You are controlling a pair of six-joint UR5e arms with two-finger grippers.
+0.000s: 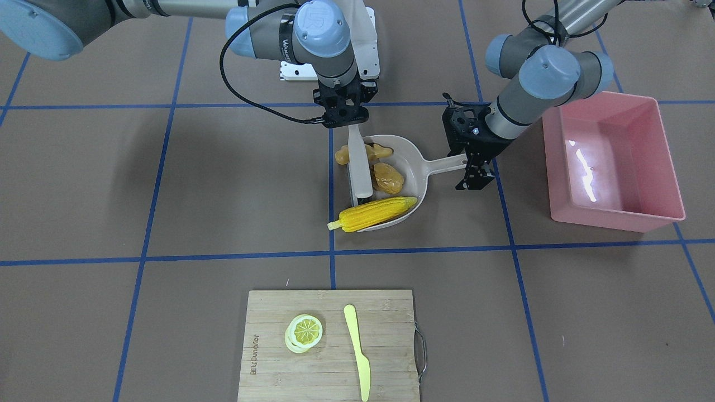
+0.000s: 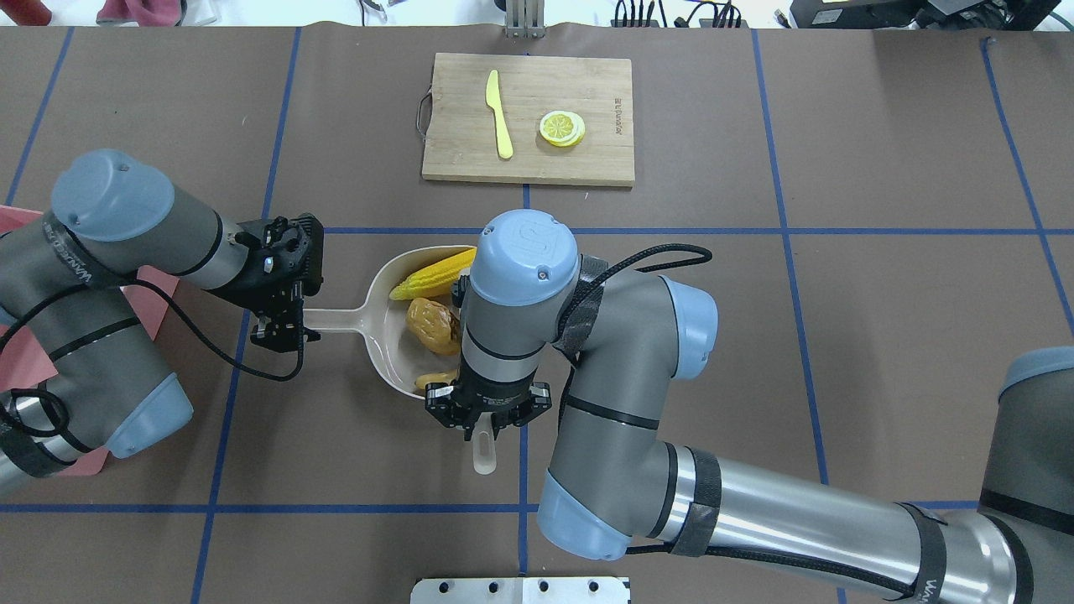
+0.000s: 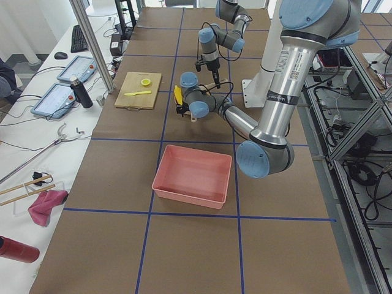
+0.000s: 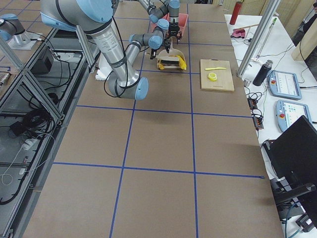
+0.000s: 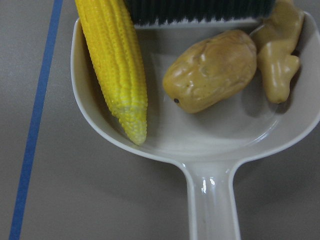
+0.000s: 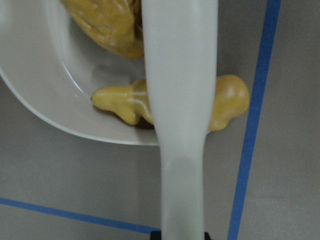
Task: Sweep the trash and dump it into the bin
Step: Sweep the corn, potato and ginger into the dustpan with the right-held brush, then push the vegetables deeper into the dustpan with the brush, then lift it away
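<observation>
The beige dustpan [image 1: 410, 153] lies on the table and holds the potato [image 1: 388, 177], the yellow corn cob [image 1: 374, 214] and the ginger root [image 1: 381, 151]. The corn's stalk end sticks out past the pan's mouth. The ginger lies across the mouth edge, under the brush [image 1: 359, 167]. My left gripper [image 1: 473, 167] is open at the dustpan handle [image 1: 447, 163]. My right gripper [image 1: 349, 120] is shut on the brush handle [image 6: 180, 100], with the bristles [image 5: 200, 12] at the pan's mouth. The pink bin [image 1: 614, 162] stands open beside my left arm.
A wooden cutting board [image 1: 329, 346] with a lemon slice [image 1: 305, 330] and a pale yellow knife [image 1: 357, 352] lies on the table's operator side. Blue tape lines cross the brown table.
</observation>
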